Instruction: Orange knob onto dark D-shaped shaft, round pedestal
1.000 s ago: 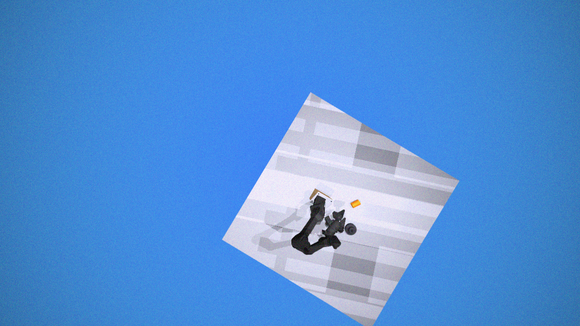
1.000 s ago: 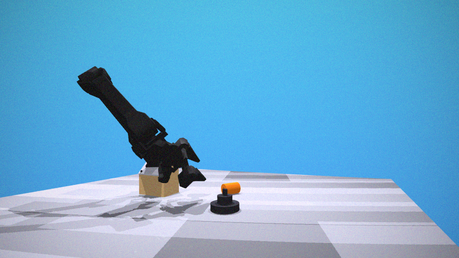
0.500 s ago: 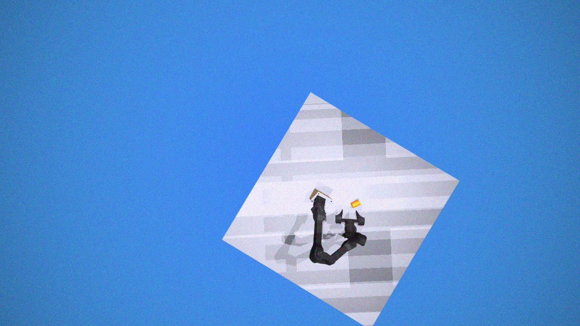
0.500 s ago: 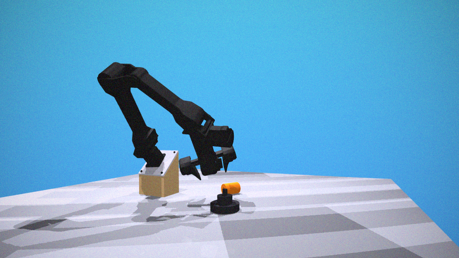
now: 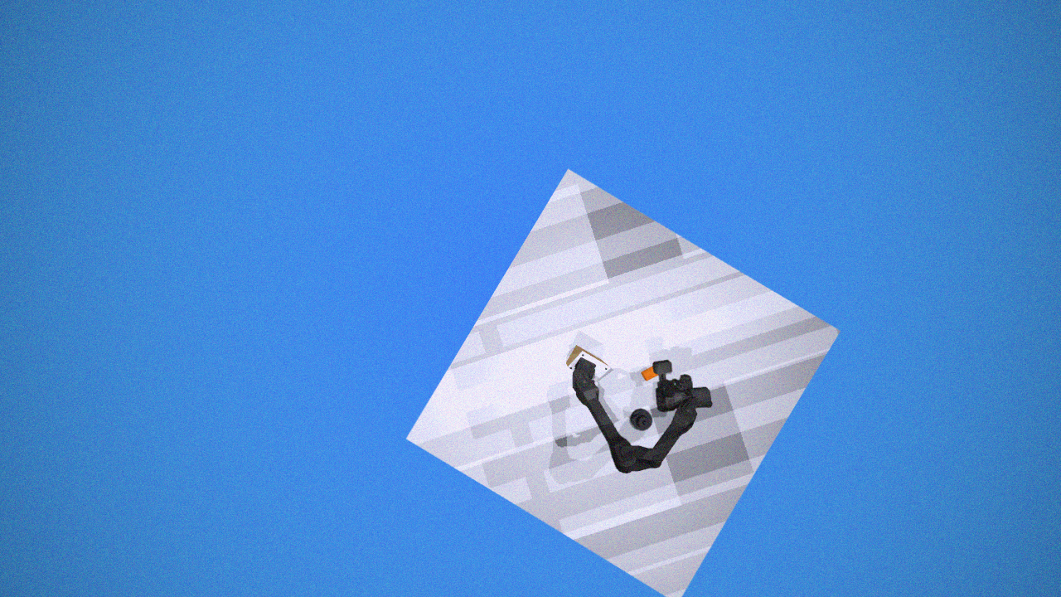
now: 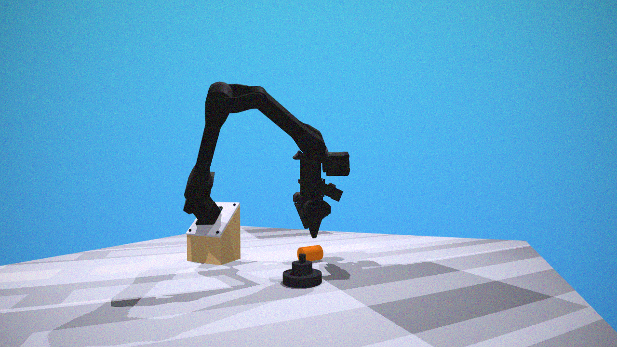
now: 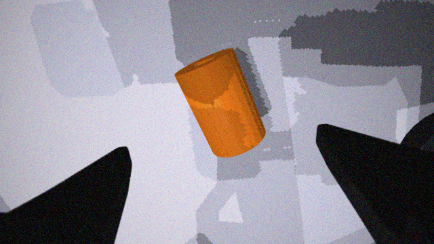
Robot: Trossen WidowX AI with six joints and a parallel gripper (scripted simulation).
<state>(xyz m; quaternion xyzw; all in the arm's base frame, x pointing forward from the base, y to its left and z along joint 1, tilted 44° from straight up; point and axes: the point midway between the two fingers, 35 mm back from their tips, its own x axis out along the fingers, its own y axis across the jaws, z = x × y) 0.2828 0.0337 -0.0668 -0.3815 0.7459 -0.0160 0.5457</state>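
Orange knob (image 5: 649, 373) (image 6: 310, 252) (image 7: 221, 104) lies lengthwise on its side; end effector (image 5: 658, 385) (image 6: 311, 233) (image 7: 224, 144) wide open, empty.

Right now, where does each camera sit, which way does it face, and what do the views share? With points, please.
Top: high overhead, looking down on the table (image 5: 534, 297); the whole arm (image 5: 604, 426) shows, bent around the pedestal (image 5: 641, 419).
Exterior: off to one side, a little above table height, looking across it; the arm (image 6: 275, 114) and its mount (image 6: 230, 237) show, pedestal (image 6: 301, 278) nearest.
Wrist: on the arm near the gripper (image 5: 650, 385) (image 6: 311, 233) (image 7: 224, 142), looking down past two open fingers at the orange knob (image 5: 649, 373) (image 6: 311, 252) (image 7: 222, 108).
Shared: all three show the knob lying on its side; top and exterior share the pedestal.
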